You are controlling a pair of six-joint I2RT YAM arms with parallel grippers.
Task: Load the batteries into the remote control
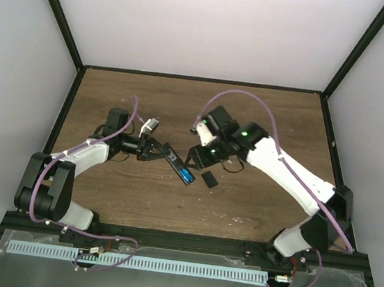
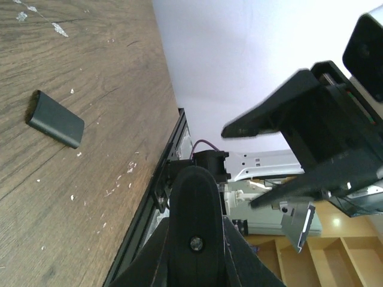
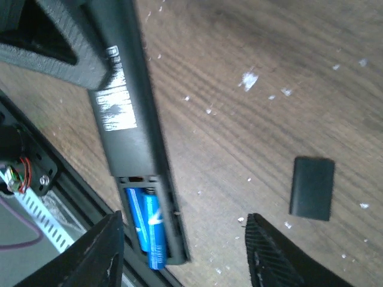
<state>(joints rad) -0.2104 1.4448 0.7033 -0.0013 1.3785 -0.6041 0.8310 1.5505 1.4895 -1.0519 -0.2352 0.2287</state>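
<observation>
The remote control is a slim black bar, held at its far end by my left gripper, which is shut on it. Its recess faces up and holds two blue batteries side by side. In the right wrist view the remote runs down from the upper left, with the batteries at its lower end. My right gripper is open, with its fingers straddling that end and touching nothing. It hovers beside the remote. In the left wrist view the remote shows end-on between the jaws.
The small black battery cover lies flat on the wooden table just right of the remote. It also shows in the right wrist view and in the left wrist view. A black rail runs along the table's near edge.
</observation>
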